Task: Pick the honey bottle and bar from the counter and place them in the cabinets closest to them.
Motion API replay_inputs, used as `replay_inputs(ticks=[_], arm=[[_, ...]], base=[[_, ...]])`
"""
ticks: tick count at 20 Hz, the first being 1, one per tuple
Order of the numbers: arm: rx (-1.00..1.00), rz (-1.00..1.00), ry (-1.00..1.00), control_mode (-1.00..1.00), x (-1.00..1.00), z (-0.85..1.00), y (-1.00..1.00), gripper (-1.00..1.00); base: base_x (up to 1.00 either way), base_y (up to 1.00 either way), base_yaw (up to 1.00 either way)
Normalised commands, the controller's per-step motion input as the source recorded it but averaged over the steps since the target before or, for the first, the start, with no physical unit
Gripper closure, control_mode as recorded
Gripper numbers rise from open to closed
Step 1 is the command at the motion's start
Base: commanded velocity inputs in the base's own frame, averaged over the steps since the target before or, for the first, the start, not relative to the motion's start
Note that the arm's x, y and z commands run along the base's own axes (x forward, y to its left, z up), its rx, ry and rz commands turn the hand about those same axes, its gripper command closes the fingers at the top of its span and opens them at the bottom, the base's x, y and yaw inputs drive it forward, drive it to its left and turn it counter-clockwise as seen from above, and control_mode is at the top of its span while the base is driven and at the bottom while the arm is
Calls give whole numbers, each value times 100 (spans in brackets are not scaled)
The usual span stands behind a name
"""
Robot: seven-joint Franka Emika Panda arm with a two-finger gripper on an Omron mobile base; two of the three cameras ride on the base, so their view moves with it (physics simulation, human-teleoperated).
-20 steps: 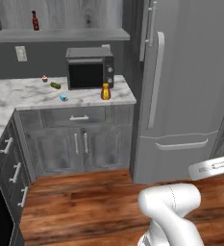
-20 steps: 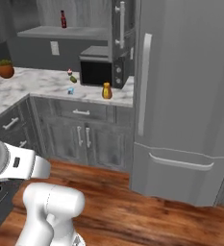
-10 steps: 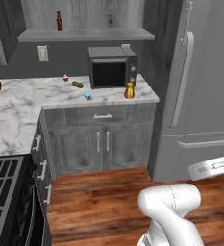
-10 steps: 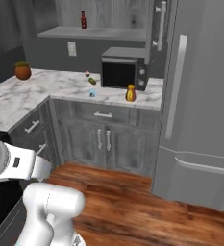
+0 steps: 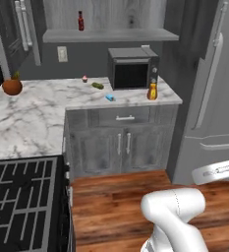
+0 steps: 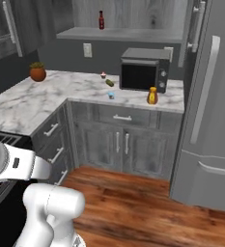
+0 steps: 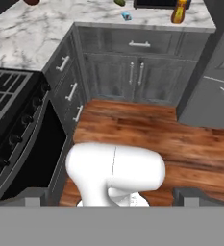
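Note:
The honey bottle (image 5: 152, 91) stands upright on the white marble counter (image 5: 32, 118), at its right end in front of the microwave. It also shows in the other views (image 6: 152, 96) (image 7: 180, 12). The blue bar (image 5: 109, 97) (image 6: 111, 95) (image 7: 127, 16) lies flat near the counter's front edge, left of the bottle. Grey cabinets show as an open upper shelf (image 5: 111, 34) and lower doors (image 5: 121, 147). My gripper (image 7: 111, 198) is open and holds nothing. Its fingertips (image 7: 34, 196) stand wide apart, high above my own arm base and far from the counter.
A black microwave (image 5: 133, 68) stands behind the bottle, with a green pickle (image 5: 97, 85) and a small cupcake (image 5: 85, 78) beside it. A red sauce bottle (image 5: 80, 20) is on the shelf. A potted plant (image 5: 12, 86), the stove (image 5: 22, 197) and the fridge (image 5: 214, 98) frame the corner.
The whole picture has shifted right as the base moved: the stove and potted plant have come into view, and the fridge has slid toward the edge. Nothing on the counter has moved.

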Motion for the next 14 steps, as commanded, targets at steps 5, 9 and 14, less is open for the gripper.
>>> replay_inputs(ticks=[5,9,14], arm=[[0,0,0,100,0,0,0,-100],[0,0,0,100,0,0,0,-100],[0,0,0,100,0,0,0,-100]], base=[[0,13,0],[7,0,0],[41,0,-3]])
